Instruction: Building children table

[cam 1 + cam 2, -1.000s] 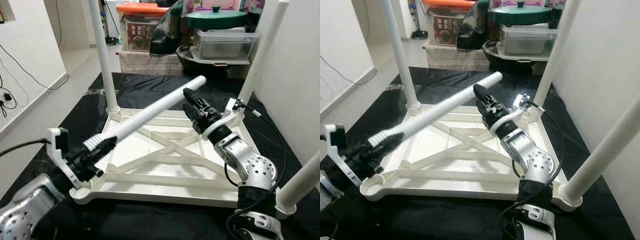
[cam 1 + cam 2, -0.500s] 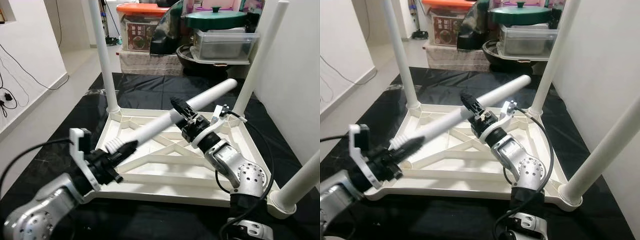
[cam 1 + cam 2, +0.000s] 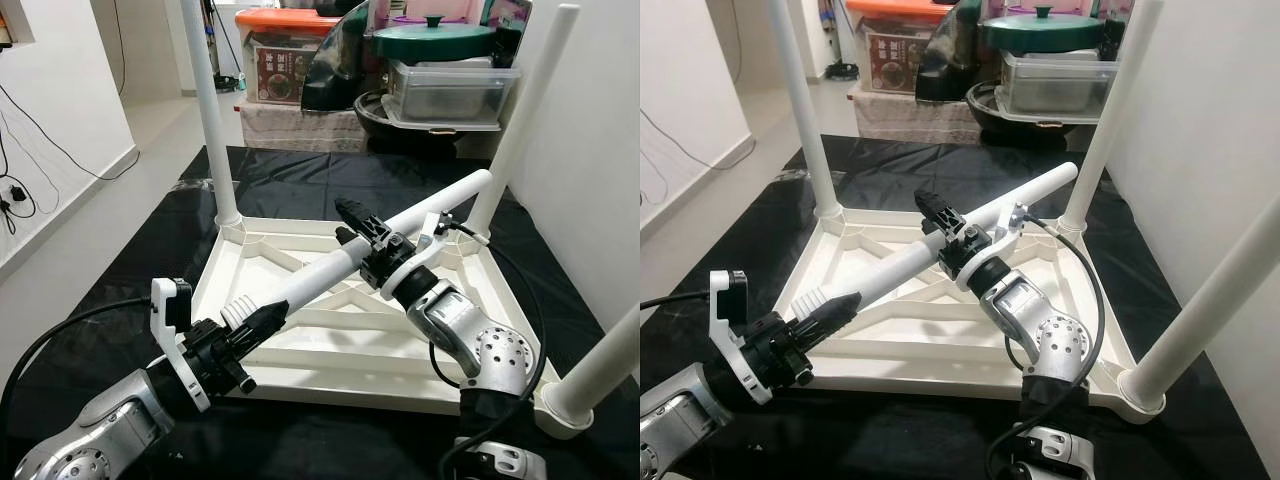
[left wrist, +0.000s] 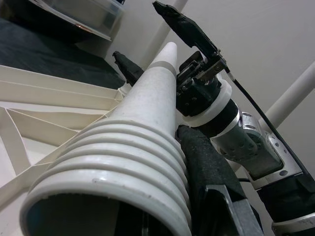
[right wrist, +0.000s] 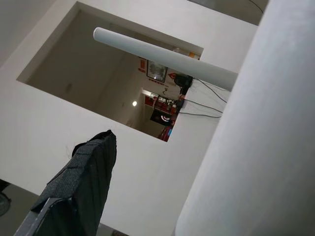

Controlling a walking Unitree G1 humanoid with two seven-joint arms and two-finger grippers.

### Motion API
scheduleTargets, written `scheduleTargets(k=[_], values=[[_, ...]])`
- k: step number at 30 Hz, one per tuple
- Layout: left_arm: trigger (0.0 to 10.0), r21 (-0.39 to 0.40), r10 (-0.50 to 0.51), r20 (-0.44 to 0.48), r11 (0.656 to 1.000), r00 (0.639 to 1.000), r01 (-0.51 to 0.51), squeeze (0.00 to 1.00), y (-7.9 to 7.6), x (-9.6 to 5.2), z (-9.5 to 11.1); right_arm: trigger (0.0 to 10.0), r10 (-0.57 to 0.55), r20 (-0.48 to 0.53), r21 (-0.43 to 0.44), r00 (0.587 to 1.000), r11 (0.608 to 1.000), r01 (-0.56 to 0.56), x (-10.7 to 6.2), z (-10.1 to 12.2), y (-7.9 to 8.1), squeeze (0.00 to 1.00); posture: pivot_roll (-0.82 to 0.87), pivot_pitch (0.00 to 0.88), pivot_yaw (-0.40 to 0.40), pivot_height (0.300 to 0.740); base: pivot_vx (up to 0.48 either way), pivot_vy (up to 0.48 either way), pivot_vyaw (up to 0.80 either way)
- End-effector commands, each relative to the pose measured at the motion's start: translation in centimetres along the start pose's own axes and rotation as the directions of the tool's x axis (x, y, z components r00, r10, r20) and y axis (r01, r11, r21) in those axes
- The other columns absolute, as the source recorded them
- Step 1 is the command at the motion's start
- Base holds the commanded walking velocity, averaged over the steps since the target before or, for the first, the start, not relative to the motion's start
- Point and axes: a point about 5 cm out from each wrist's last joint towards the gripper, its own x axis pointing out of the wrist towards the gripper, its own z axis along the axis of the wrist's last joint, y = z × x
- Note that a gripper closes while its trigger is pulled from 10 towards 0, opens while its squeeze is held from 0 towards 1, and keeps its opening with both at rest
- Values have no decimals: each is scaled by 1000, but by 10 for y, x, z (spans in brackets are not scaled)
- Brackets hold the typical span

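The white children's table (image 3: 330, 358) lies upside down on a black mat. Three white legs stand upright in its corners: back left (image 3: 205, 100), back right (image 3: 525, 110), front right (image 3: 600, 370). A loose fourth leg (image 3: 320, 280) slants across the frame. My left gripper (image 3: 270, 312) is shut on its ribbed threaded end (image 4: 113, 162), low over the front left of the frame. My right gripper (image 3: 350, 225) is open, and its fingers straddle the leg's middle. One finger (image 5: 78, 191) stands apart from the leg (image 5: 246, 147).
The black mat (image 3: 300, 175) covers a raised surface under the table. Stacked storage boxes and a green-lidded pot (image 3: 430, 40) stand close behind. A white wall runs along the right. Cables (image 3: 15, 195) hang by the left wall, where bare floor shows.
The loose leg has slid to the right. My right gripper, earlier beside the leg, now has it between its fingers.
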Motion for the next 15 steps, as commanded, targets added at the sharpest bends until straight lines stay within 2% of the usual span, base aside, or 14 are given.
scheduleTargets(k=[1, 15], values=[[10000, -8, -48, -29, 999, 998, 48, 0, -6, 2, -3, 10000, 28, -31, -1, 999, 1000, -28, 1, -5, 6, 0, 80, 0, -76, 740, 0, 0, 0], [10000, -11, -74, -29, 997, 997, 73, 0, -7, 8, -6, 10000, 42, -61, 18, 997, 999, -41, 0, -17, 10, 0, 75, 0, -73, 740, 0, 0, 0]])
